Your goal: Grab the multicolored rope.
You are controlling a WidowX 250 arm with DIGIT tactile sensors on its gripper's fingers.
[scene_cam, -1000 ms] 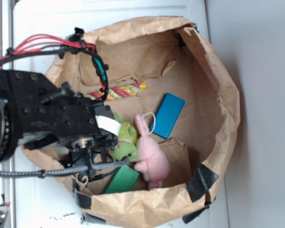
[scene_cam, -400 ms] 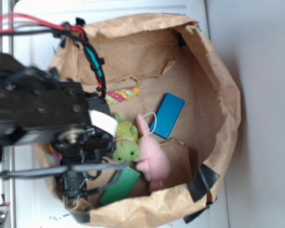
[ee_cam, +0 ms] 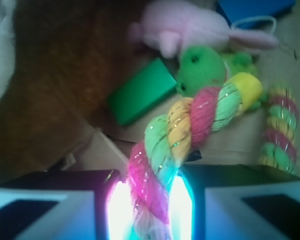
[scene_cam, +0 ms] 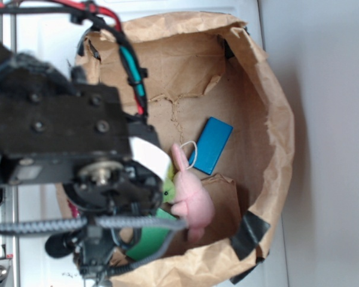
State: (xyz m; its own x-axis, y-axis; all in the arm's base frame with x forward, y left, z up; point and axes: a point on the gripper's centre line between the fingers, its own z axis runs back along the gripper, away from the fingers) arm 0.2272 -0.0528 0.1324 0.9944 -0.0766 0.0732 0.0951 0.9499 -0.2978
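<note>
In the wrist view, the multicolored rope (ee_cam: 190,122), twisted in pink, yellow, light green and white, runs from between my fingers up to the right and ends in a yellow tip. Another stretch of rope lies at the right. My gripper (ee_cam: 150,200) is shut on the rope's pink and white part, and the glowing pads press it from both sides. In the exterior view my black arm (scene_cam: 78,149) fills the left and hides the rope and the gripper.
A brown paper bag (scene_cam: 275,119) walls everything in. Inside lie a pink plush bunny (scene_cam: 188,191) (ee_cam: 190,27), a green plush toy (ee_cam: 202,67) (scene_cam: 167,190), a blue block (scene_cam: 212,145) and a green block (ee_cam: 140,92) (scene_cam: 149,239).
My arm has come up toward the camera and now covers more of the bag. The rope, earlier lying on the bag floor, has left that spot and is hidden behind the arm.
</note>
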